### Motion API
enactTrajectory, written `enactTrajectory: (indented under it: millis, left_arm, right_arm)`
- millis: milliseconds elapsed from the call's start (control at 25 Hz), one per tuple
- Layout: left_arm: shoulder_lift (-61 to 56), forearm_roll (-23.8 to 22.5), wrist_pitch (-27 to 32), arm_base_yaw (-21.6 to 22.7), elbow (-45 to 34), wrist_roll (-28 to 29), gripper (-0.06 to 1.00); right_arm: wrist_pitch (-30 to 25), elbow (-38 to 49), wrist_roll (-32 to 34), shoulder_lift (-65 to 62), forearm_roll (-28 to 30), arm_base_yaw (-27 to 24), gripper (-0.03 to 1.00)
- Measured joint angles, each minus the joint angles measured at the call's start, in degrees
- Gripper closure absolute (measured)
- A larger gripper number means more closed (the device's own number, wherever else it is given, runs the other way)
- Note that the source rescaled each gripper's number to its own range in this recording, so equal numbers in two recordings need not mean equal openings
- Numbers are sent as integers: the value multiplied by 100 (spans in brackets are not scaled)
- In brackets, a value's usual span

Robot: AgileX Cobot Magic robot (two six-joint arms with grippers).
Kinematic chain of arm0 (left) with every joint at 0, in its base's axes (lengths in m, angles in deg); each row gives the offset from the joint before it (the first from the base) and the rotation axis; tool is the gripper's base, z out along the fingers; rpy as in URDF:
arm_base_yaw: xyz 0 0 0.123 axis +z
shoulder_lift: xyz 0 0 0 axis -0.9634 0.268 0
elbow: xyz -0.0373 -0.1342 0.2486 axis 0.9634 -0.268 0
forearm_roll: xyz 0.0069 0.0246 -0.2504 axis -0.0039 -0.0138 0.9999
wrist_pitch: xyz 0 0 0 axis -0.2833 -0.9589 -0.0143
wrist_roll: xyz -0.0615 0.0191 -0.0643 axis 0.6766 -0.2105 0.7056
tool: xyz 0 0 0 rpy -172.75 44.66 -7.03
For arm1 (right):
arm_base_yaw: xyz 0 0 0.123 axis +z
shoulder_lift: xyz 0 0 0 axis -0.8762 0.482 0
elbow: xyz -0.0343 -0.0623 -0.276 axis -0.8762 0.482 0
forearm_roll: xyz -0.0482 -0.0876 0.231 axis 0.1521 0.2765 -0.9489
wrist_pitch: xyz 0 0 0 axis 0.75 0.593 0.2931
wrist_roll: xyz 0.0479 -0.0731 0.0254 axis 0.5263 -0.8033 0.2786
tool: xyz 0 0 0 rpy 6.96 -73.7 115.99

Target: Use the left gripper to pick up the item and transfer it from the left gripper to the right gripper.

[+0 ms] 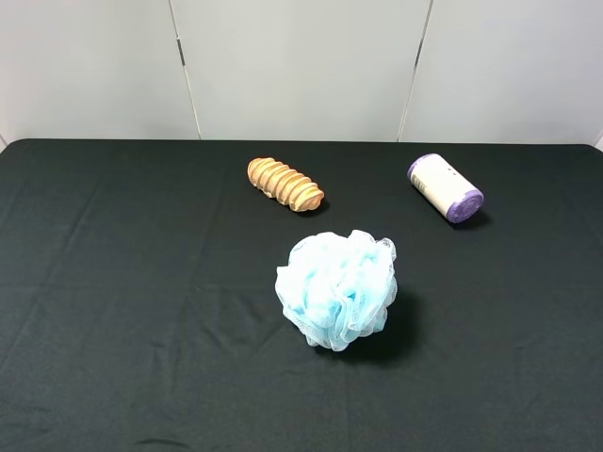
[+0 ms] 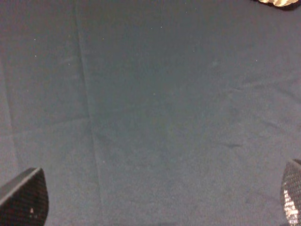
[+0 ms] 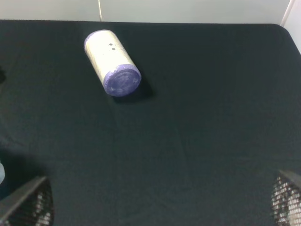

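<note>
1. The left gripper [image 2: 155,207] stands wide open with nothing between its jaws; only its two fingertips show at the edges of the left wrist view, above bare black cloth [image 2: 150,113].
2. The right gripper [image 3: 160,207] is likewise spread wide and empty, its mesh-patterned fingertips framing the cloth.
3. Neither arm appears in the exterior high view, so both seem held back off the working area, cameras tilted down at the table.
4. The purple-ended roll [image 1: 445,187] lies on its side at the far right of the table, well apart from the ribbed wooden piece [image 1: 285,184] and the light-blue mesh sponge [image 1: 337,288].
5. To do the pickup well, I judge the left gripper must cross past the sponge and close across the roll's cream middle, leaving one purple end free for the right gripper.
</note>
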Motion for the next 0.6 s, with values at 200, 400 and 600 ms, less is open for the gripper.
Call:
enactTrajectory:
  millis: [200,400,600]
  left_arm:
    - [0,0,0,404,0,0,-2]
    - [0,0,0,764,0,0,-2]
    - [0,0,0,790,0,0,-2]
  right_arm:
    - [0,0,0,0,0,-11,-3]
    - [0,0,0,0,-6,-94,-3]
    - [0,0,0,0,-1,-351,-3]
